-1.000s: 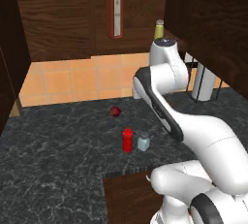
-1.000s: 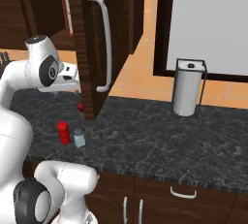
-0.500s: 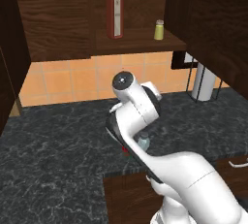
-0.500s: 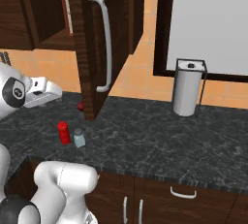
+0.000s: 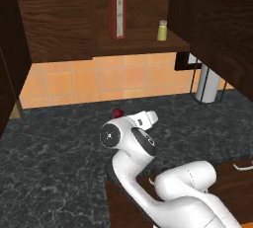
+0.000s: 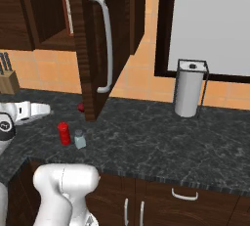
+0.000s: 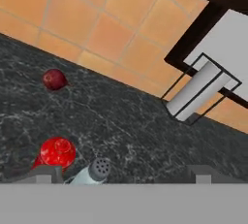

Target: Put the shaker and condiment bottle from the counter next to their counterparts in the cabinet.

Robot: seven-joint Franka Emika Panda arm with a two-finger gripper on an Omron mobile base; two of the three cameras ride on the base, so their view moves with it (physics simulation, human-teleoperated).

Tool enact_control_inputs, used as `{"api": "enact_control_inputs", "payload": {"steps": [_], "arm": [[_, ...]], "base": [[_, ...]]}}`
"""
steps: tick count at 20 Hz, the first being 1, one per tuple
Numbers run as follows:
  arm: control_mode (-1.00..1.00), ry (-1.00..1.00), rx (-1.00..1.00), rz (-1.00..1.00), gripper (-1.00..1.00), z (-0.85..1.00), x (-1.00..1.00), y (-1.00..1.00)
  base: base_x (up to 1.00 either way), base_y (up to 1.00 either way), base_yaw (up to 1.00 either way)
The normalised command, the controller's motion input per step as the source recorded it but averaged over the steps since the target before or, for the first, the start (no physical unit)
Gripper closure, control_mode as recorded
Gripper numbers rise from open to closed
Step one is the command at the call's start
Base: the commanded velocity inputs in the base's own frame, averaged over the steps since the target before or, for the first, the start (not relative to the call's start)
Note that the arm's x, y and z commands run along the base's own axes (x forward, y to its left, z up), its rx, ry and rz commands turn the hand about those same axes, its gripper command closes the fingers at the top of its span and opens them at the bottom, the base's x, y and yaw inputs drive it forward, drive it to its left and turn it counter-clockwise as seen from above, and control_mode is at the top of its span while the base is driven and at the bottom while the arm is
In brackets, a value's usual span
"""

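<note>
Gripper (image 7: 121,177) spread wide, holding nothing. Shaker (image 7: 93,171) upright on counter (image 7: 145,136), just beside condiment bottle (image 7: 56,152), on its paper-towel-holder (image 7: 196,90) side. Shaker lies under your hand, off toward the bottle-side fingertip (image 7: 43,173). You likely need to shift toward it before descending.

No legible text, brand, number or sign appears anywhere in the scene. The tall red bottle (image 5: 116,13) in the cabinet (image 5: 59,19) carries a white label, its markings too small to read.
</note>
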Motion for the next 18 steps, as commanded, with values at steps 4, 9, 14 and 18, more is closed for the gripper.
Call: {"api": "enact_control_inputs", "payload": {"steps": [4, 9, 14, 18], "arm": [[-1.00, -0.32, -0.05, -0.08, -1.00, -0.66, -0.11, 0.16], [-1.00, -0.17, 0.00, -0.07, -1.00, -0.40, -0.06, 0.19], [-1.00, -0.29, 0.03, -0.17, -1.00, -0.54, 0.08, 0.34], [-1.00, -0.22, 0.23, -0.17, -1.00, -0.25, 0.05, 0.00]], "base": [[0.00, 0.00, 0.00], [0.00, 0.00, 0.00], [0.00, 0.00, 0.00], [0.00, 0.00, 0.00]]}}
